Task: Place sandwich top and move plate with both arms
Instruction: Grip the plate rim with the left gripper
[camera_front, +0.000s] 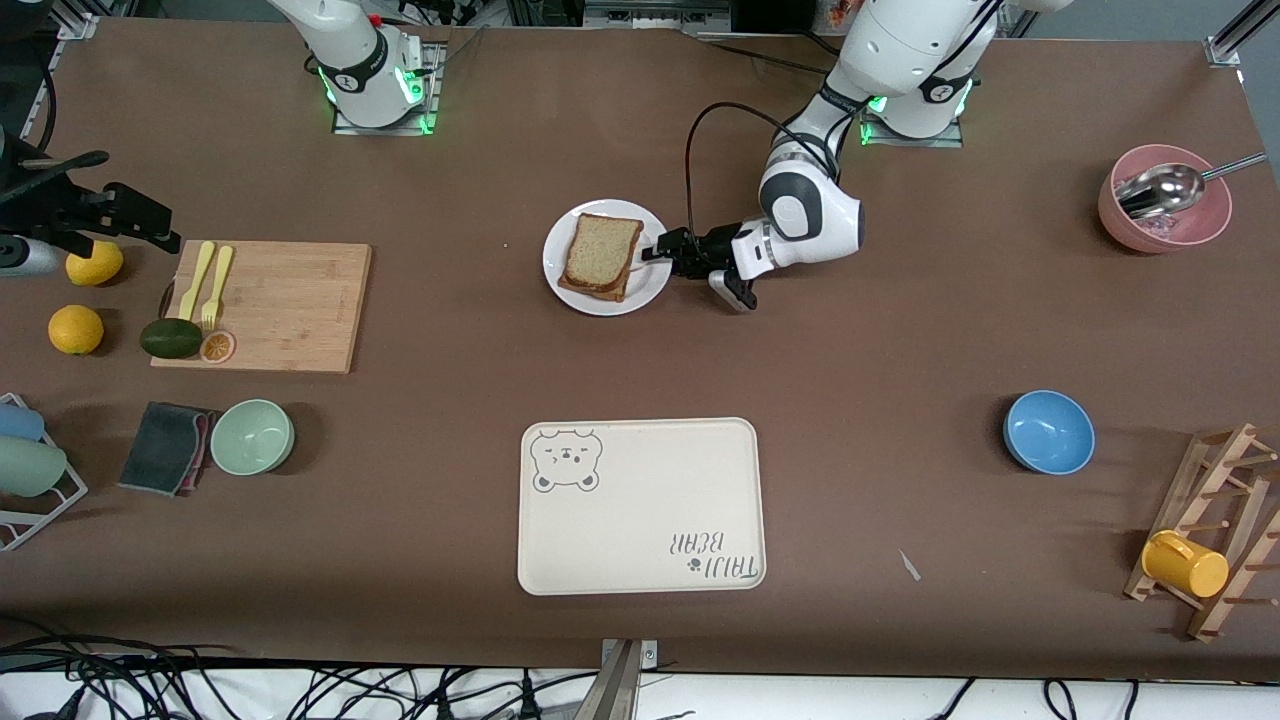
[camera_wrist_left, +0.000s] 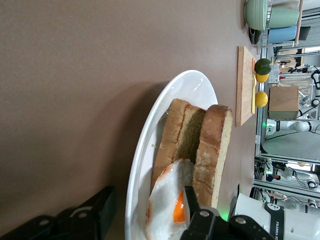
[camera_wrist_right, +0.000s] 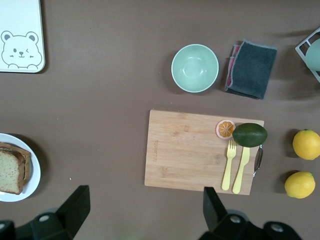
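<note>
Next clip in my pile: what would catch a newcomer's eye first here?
The sandwich, its speckled sandwich top already on, sits on the plate mid-table, with a fried egg showing between the slices. The left gripper is at the plate's rim, a finger on each side of it. The right gripper hangs open over the cutting board toward the right arm's end, and the bear-printed tray lies nearer the front camera than the plate.

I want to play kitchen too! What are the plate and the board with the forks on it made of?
The plate looks like glossy white plastic or ceramic; its smooth rim shines, but which one is unclear. The board looks like pale bamboo or wood with a matte finish: fine straight grain lines run along it.
</note>
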